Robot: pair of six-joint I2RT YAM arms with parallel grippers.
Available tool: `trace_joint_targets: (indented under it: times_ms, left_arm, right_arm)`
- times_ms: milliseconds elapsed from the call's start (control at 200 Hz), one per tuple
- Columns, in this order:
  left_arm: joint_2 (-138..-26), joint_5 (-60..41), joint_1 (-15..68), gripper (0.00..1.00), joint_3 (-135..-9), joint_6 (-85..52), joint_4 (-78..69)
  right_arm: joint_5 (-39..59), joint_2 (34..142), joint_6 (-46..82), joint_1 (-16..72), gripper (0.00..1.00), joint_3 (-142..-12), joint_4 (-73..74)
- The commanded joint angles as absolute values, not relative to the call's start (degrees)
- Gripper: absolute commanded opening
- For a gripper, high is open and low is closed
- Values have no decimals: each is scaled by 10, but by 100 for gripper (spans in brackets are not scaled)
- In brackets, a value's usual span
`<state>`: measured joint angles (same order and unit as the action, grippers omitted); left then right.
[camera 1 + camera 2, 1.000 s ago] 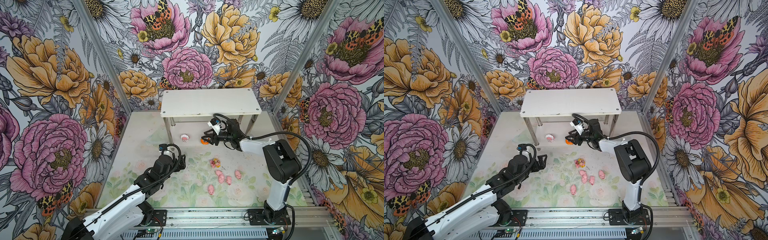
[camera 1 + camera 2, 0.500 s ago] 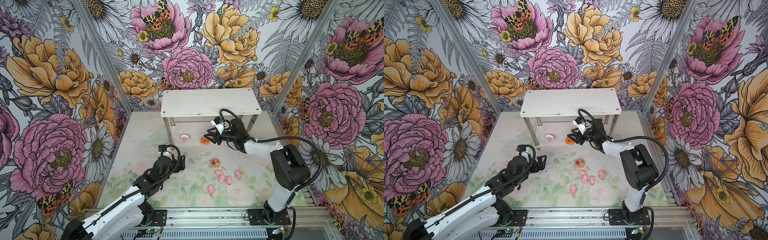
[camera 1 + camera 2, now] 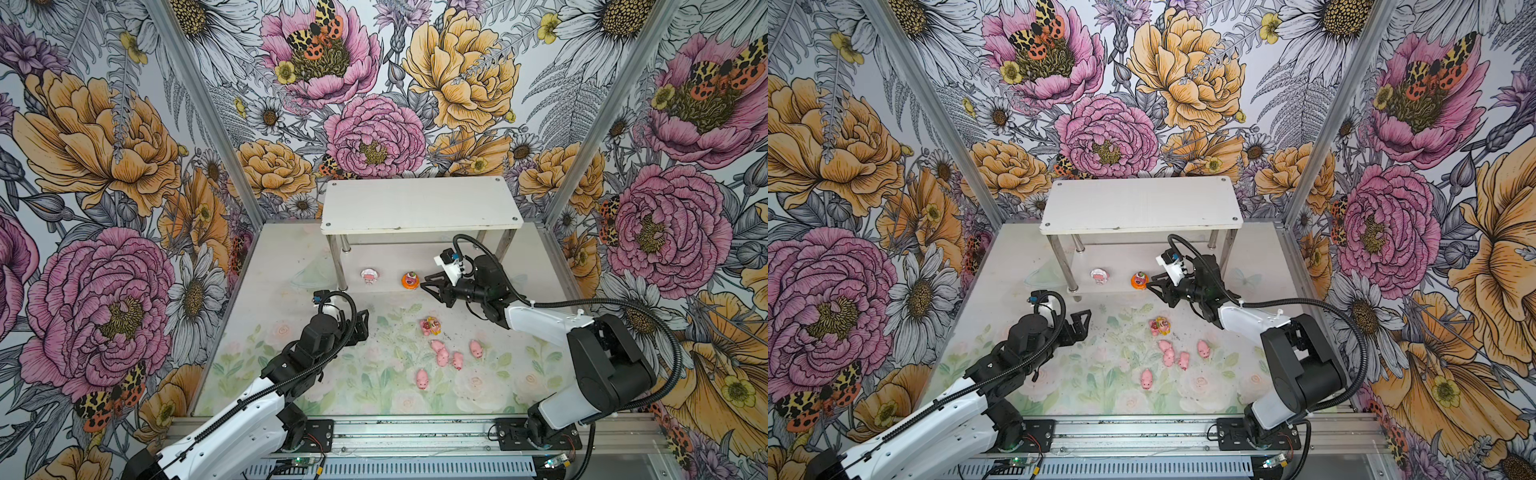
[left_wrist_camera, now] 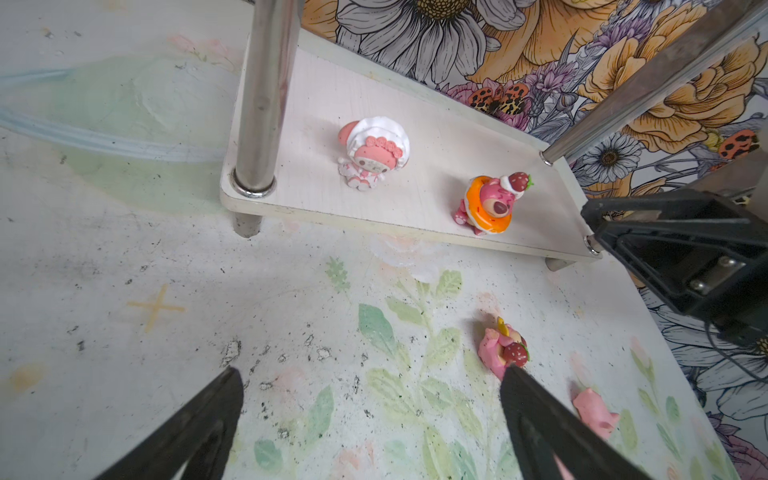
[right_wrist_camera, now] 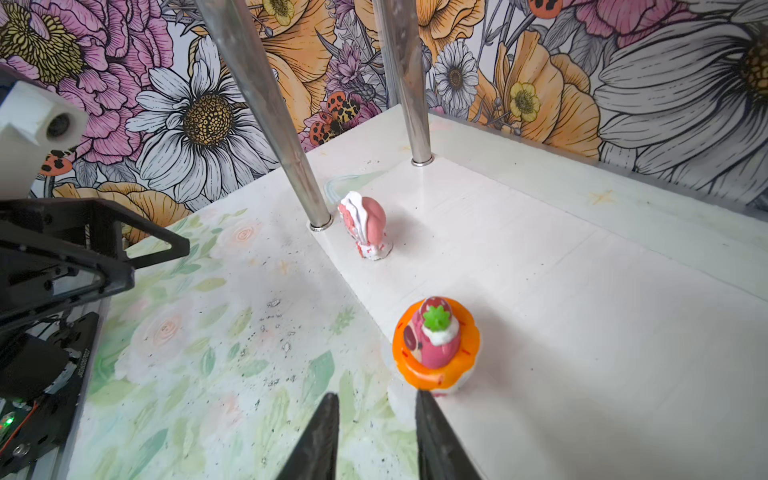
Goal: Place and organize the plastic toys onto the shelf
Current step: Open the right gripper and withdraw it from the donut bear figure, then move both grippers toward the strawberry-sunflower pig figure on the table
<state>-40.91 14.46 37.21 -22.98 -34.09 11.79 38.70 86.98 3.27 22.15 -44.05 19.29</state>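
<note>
In both top views I see the matte white shelf on shiny metal legs. The white-rimmed toy and orange-rimmed toy stand on its lower tier; the yellow-rimmed toy and five smooth pink pigs lie on the table. My left wrist view adds the toys' glossy faces and shows the left hand spread wide, empty. My right wrist view shows their backs, with the right hand narrowly parted and empty just beside the orange-rimmed toy.

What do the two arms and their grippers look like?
Both arms have white link shells, left arm and right arm, with black joint housings. A ribbed black cable loops along each. The left gripper and right gripper are black, with tapering triangular fingers; a white camera block sits at each wrist.
</note>
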Motion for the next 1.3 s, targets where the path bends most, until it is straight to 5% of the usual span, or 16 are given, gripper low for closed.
trace_joint_targets:
  times_ms: [0,115,420,630,886,1296]
  left_arm:
    - [-392,146,364,95,-216,-330,117]
    - [-386,138,359,92,-205,-335,104]
    - [-393,124,341,95,-200,-339,107]
    - [-435,92,341,93,-207,-327,109]
    - [-478,94,396,90,-207,-305,102]
    - [-481,115,492,91,-140,-346,14]
  right_arm:
    - [366,827,57,222,9,-411,199]
    - [358,827,86,224,0,-396,198]
    - [383,897,146,229,4,-409,210]
    - [268,850,136,266,5,-385,116]
    - [117,723,210,308,29,-294,45]
    - [50,584,337,372,43,-223,-68]
